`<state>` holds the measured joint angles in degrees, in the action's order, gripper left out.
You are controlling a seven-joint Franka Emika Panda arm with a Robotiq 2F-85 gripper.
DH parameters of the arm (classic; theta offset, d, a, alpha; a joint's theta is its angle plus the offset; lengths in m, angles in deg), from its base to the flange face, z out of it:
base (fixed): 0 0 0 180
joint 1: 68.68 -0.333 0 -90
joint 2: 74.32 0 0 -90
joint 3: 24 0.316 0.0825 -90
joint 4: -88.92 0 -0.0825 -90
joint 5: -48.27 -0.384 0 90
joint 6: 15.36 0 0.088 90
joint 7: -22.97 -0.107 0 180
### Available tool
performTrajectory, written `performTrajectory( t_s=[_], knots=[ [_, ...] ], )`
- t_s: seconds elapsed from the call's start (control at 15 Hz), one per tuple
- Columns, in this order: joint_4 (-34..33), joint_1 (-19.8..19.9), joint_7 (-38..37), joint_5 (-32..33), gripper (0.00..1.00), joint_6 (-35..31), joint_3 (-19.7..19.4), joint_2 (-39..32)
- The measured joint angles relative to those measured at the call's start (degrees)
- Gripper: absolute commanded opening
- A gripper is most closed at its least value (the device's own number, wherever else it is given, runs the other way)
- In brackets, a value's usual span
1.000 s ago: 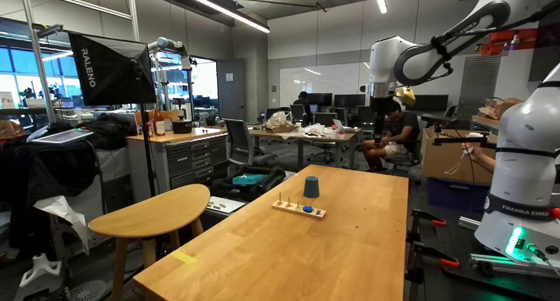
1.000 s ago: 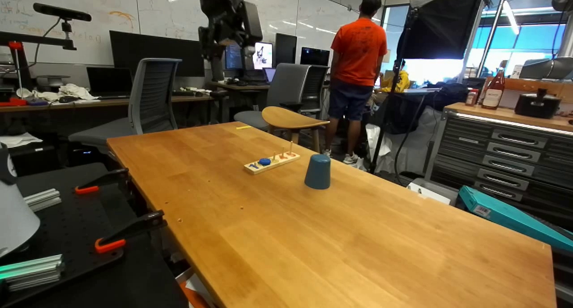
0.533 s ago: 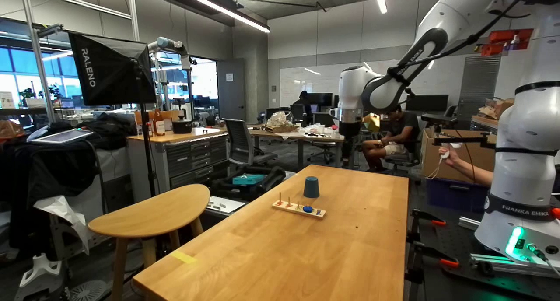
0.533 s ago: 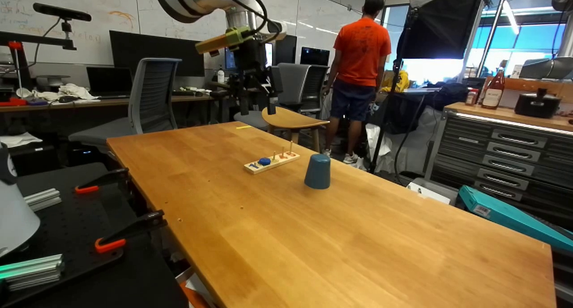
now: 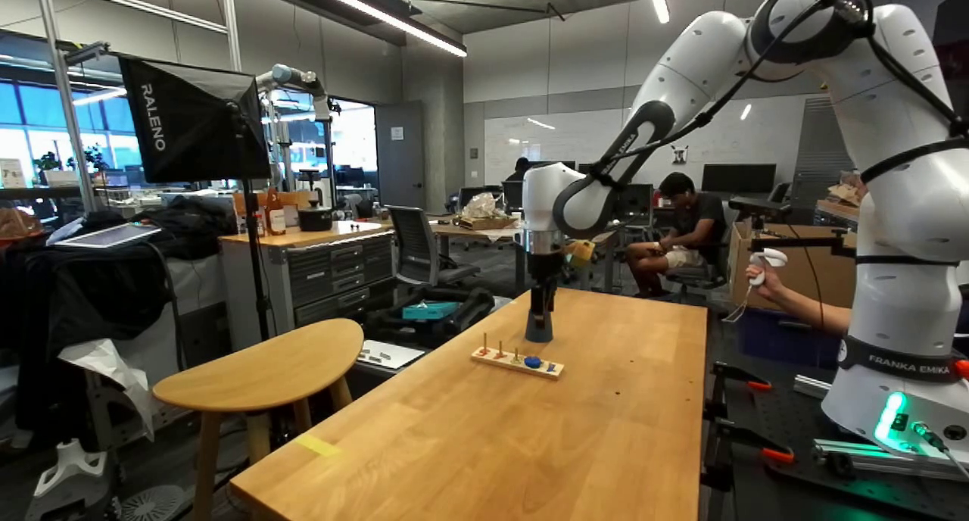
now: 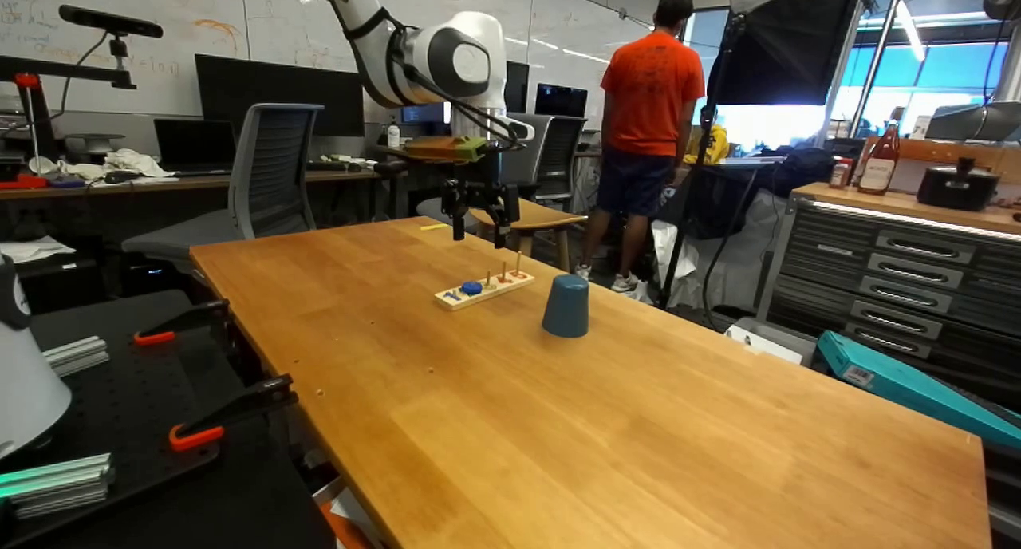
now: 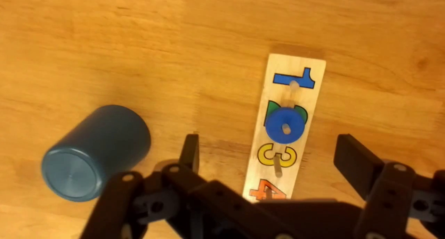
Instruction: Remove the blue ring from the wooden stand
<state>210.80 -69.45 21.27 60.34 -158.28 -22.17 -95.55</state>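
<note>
With its fingers spread wide, a black two-fingered gripper (image 6: 479,235) is held over a long tabletop of light wood (image 6: 638,437) by a white Franka robot arm (image 5: 685,70). Below, a chunky round blue ring (image 7: 276,125) is seated around the second peg (image 7: 286,129) of a low, oblong stand of pale wood (image 7: 278,93), a printed green numeral partly covered by it. In the wrist view, the stand is framed between the fingers, and a blue 1, a yellow 3 and an orange 4 can be read along its face. In both exterior views, three more pegs (image 7: 277,166) are seen past the ring, each taller than the last. Near the stand, a tapered cup of dark blue-green (image 6: 566,306) is set on the tabletop, narrower end up; in an exterior view, its upper part is hidden by the gripper. A white handheld controller (image 5: 768,257) is grasped by a hand (image 5: 766,282) whose forearm is partly hidden behind the robot arm. Farther back, a person in a dark T-shirt and pale shorts (image 5: 687,218) is shown seated, head bowed. In an exterior view, another person, in an orange T-shirt and dark shorts (image 6: 652,94), is pictured from behind, near a black softbox lamp (image 6: 778,50).
</note>
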Motion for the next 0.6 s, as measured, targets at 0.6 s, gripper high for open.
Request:
performTrajectory(
  t_s=[0.6],
  knots=[
    [-9.21,-4.63,-1.90,-0.03,1.00,0.00,-0.04,-10.43]
  ],
)
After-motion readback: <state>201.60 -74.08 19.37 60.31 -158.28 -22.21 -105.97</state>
